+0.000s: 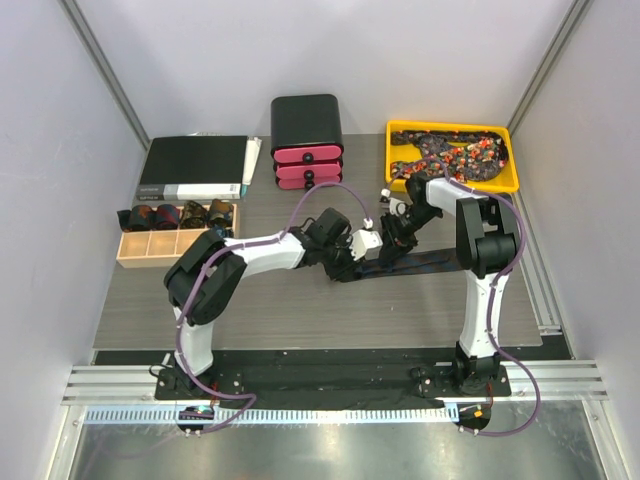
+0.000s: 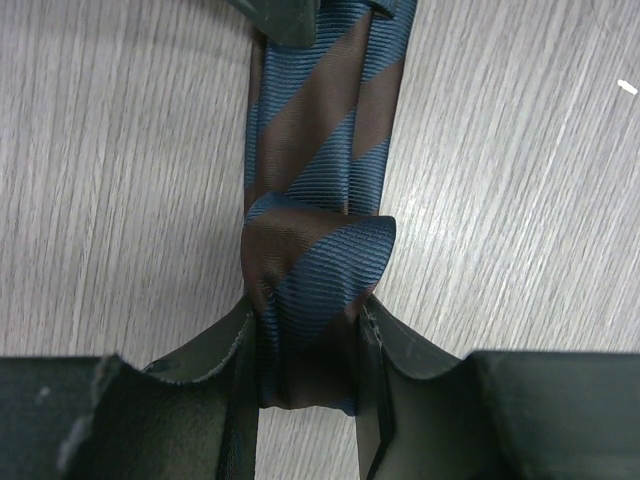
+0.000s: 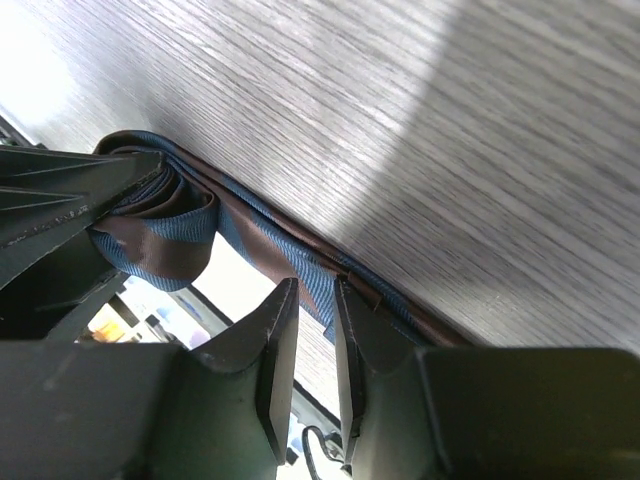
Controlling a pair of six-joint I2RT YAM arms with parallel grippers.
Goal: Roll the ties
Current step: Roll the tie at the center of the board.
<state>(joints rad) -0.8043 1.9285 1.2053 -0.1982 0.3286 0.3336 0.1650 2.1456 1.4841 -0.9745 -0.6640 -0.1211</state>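
A blue-and-brown striped tie (image 2: pixel 318 270) lies on the grey wood table, its end wound into a small coil. My left gripper (image 2: pixel 310 350) is shut on that coil, one finger on each side. The flat length of the tie (image 1: pixel 430 265) runs right across the table. My right gripper (image 3: pixel 315 300) stands over this strip (image 3: pixel 290 255) close to the coil (image 3: pixel 155 230); its jaws are a narrow gap apart, with the tie's edge at their tips and not pinched. From above, both grippers meet mid-table, left (image 1: pixel 352 262) and right (image 1: pixel 390 250).
A yellow tray (image 1: pixel 505 180) at the back right holds speckled ties. A wooden compartment box (image 1: pixel 128 258) with several rolled coils stands at the left, a black folder (image 1: pixel 195 165) behind it. A black-and-pink drawer unit (image 1: pixel 307 140) sits at the back centre.
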